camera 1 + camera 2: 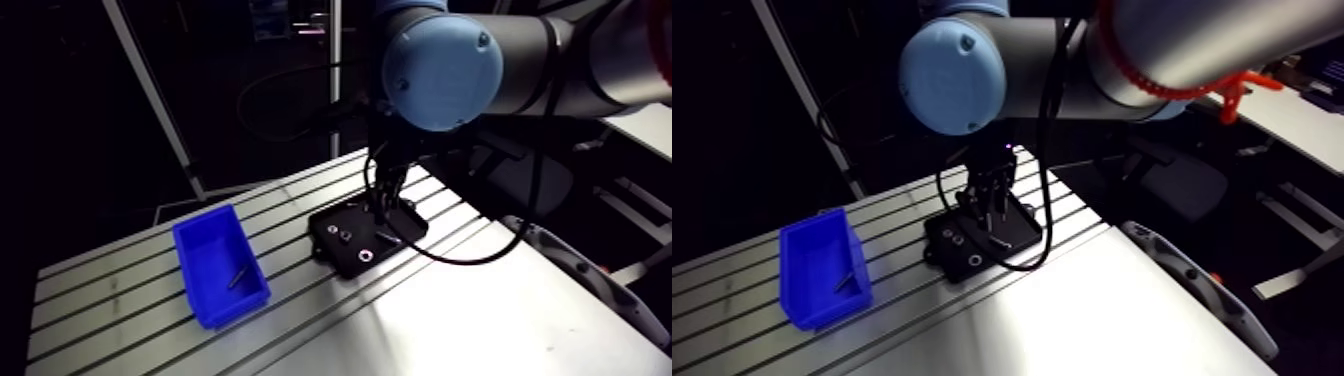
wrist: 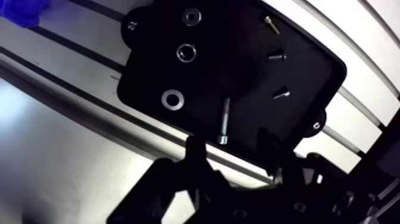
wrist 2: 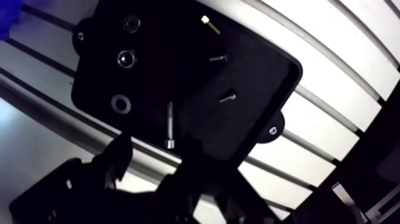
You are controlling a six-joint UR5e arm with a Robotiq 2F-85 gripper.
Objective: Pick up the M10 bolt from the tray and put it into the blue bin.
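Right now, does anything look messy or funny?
Nothing looks spilled or broken. One small surprise: the blue bin already has a thin dark piece lying in it. In the black tray, the small screws point different ways, and the long bolt lies flat on its side.

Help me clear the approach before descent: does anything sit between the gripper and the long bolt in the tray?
Nothing visible does. The long bolt lies flat on the tray, its head just ahead of the open gripper; the washers and small screws lie off to either side.
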